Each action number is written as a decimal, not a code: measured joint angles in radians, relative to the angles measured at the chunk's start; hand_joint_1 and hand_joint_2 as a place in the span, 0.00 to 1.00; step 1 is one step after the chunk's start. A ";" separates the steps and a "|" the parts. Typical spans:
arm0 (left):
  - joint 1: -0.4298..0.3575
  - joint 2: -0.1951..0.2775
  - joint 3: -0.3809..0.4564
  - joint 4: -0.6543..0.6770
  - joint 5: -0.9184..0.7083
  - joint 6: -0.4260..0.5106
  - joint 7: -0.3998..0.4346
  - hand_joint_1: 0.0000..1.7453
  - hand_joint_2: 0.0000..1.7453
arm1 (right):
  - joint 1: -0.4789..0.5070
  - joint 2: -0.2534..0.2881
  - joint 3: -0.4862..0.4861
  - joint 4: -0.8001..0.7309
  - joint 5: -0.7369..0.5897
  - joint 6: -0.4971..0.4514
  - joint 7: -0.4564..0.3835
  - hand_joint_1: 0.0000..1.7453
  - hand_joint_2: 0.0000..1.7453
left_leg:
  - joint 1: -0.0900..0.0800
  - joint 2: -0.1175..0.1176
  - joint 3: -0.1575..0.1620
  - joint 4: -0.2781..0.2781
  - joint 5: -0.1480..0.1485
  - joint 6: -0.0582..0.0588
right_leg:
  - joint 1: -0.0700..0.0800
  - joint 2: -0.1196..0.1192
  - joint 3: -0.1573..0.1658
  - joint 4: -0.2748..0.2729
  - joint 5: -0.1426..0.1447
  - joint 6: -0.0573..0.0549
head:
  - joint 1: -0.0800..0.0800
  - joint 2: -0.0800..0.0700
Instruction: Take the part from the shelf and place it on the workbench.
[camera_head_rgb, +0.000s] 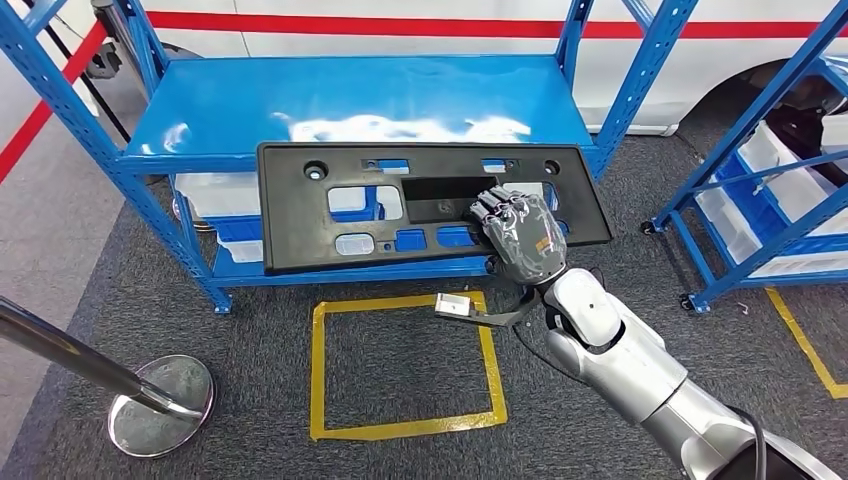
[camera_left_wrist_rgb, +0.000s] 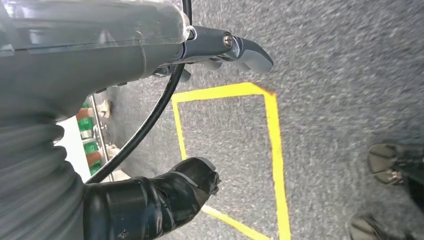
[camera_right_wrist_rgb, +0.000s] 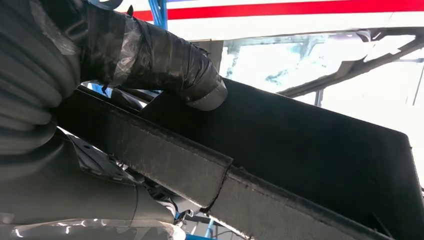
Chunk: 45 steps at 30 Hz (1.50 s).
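Gripping the part (camera_head_rgb: 400, 205) by its near edge, our right hand (camera_head_rgb: 520, 235) has its fingers (camera_head_rgb: 500, 208) curled over the black panel, thumb (camera_right_wrist_rgb: 150, 55) pressed on its face. It lies tilted across the front of the blue shelf (camera_head_rgb: 350, 100). Our left hand (camera_left_wrist_rgb: 150, 200) hangs over the carpet (camera_left_wrist_rgb: 340, 65), fingers apart, holding nothing.

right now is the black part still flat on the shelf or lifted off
Lifted at least partly: the black part tilts out past the blue shelf front edge, gripped by the right hand. Whether its far edge still touches, cannot tell.
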 joint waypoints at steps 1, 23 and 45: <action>0.001 -0.003 0.002 -0.002 -0.001 -0.002 -0.001 0.00 1.00 | -0.002 0.000 0.000 0.000 0.000 0.000 0.000 1.00 1.00 | -0.001 0.000 -0.008 0.003 0.008 -0.004 | 0.004 0.000 0.047 -0.068 -0.006 -0.006 | 0.000 0.000; 0.001 -0.014 0.053 -0.033 -0.048 -0.030 -0.017 0.00 1.00 | -0.034 0.000 0.008 0.010 0.008 0.018 0.011 1.00 1.00 | 0.016 -0.002 0.118 -0.048 -0.055 -0.009 | -0.002 -0.002 -0.091 -0.086 0.050 -0.004 | 0.001 0.000; -0.001 -0.020 0.089 -0.037 -0.082 -0.035 -0.023 0.00 1.00 | -0.047 -0.003 0.017 0.043 0.009 0.016 0.011 1.00 1.00 | 0.015 -0.006 0.028 0.200 -0.108 -0.060 | 0.000 -0.006 -0.062 -0.138 0.100 -0.047 | 0.001 0.000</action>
